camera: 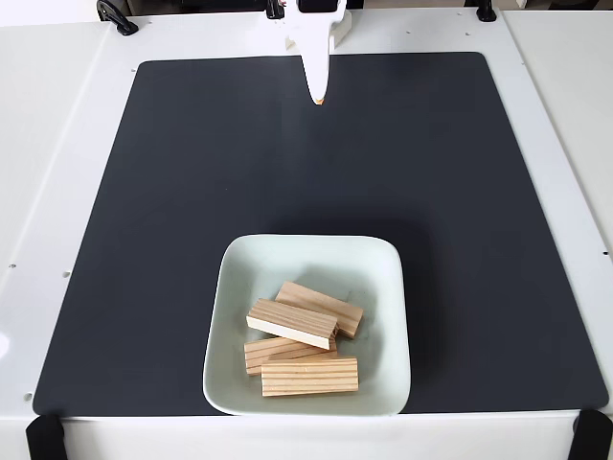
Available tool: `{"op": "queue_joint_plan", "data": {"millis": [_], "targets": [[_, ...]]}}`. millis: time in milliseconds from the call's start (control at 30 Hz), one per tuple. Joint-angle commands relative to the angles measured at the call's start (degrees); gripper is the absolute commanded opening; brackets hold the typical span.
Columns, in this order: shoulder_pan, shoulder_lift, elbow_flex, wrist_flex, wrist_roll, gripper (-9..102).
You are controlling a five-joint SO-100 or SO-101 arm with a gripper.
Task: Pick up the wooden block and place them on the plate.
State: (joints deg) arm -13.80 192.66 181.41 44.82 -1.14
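The pale mint-white square plate [230, 374] sits near the front edge of the black mat in the fixed view. Several light-tan wooden blocks lie inside it: one [322, 306] toward the back, one [291, 324] stacked across the middle, one [309, 377] at the front, with another partly covered beside it. My white gripper [318, 96] hangs at the far top of the mat, well away from the plate, fingers together in a point with nothing held.
A black mat [172, 192] covers most of the white table [57, 144]. Black clamps sit at the table's front corners [44, 437] and along the back edge [115, 17].
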Motion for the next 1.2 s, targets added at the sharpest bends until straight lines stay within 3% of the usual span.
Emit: {"op": "queue_joint_plan", "data": {"millis": [0, 1167], "targets": [[0.1, 0.4, -0.3, 0.0, -0.3, -1], [0.1, 0.4, -0.3, 0.0, -0.3, -1]]}}
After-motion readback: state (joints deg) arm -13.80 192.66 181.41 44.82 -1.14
